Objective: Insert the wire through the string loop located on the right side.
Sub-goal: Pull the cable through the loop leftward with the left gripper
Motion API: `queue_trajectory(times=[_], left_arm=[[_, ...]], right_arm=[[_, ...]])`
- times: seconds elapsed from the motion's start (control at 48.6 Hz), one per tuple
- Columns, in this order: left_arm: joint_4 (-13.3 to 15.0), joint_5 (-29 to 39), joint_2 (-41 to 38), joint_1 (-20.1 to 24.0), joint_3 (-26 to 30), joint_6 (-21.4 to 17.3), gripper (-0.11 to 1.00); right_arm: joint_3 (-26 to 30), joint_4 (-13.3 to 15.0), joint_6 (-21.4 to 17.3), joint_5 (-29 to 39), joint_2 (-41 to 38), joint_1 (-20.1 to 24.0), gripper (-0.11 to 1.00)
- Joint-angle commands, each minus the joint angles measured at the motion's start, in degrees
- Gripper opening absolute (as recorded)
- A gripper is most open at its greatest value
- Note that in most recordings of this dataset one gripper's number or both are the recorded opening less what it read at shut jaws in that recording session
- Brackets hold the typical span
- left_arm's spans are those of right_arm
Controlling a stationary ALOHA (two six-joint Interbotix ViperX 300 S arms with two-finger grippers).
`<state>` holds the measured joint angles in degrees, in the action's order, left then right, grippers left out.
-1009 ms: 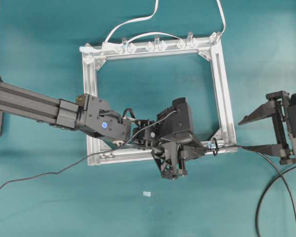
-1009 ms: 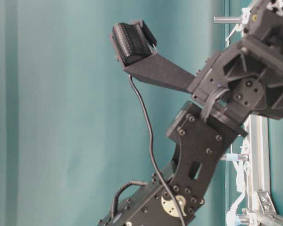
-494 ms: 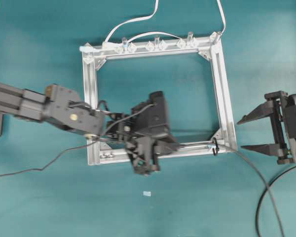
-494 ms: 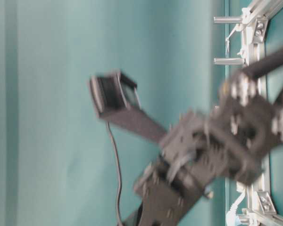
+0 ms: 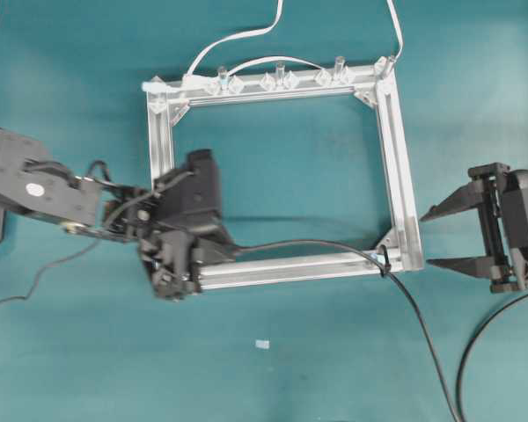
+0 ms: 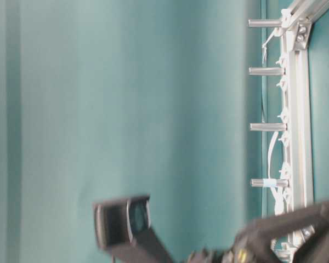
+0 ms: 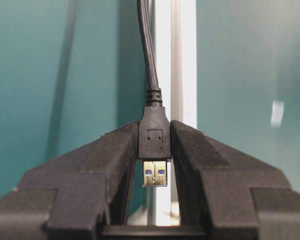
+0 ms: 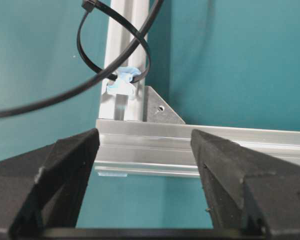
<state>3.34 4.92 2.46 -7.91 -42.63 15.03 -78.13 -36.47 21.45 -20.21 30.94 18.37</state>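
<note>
Left wrist: left gripper (image 7: pixel 155 150) clamps the wire (image 7: pixel 154 135); right gripper (image 8: pixel 145 170) agape.

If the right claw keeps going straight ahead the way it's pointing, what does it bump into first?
Probably the silver frame bar lying right across its path. The right gripper is open, with that bar between its fingertips' line of travel. The string loop sits farther on; depth is hard to judge.

Legible text, labels, brands, numbers, signs: none found in any view. The plug (image 7: pixel 155 172), the frame (image 5: pixel 396 158) and the arm housings carry no readable marking; a small embossed square on the plug's shell holds no characters.
</note>
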Motion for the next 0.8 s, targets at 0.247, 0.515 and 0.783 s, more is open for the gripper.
queue_trajectory(times=[0.247, 0.515, 0.783], left_arm=[[0.18, 7.12, 9.76, -0.79, -6.50, 4.31, 0.22], [0.18, 8.96, 14.77, -2.20, -11.43, 8.70, 0.22], [0.18, 8.79, 14.15, -4.92, -14.24, 9.84, 0.22]], right_arm=[[1.14, 0.09, 0.09, -0.44, -0.09, -0.09, 0.83], [0.88, 0.09, 0.09, -0.53, -0.09, -0.09, 0.83], [0.88, 0.09, 0.09, -0.53, -0.09, -0.09, 0.83]])
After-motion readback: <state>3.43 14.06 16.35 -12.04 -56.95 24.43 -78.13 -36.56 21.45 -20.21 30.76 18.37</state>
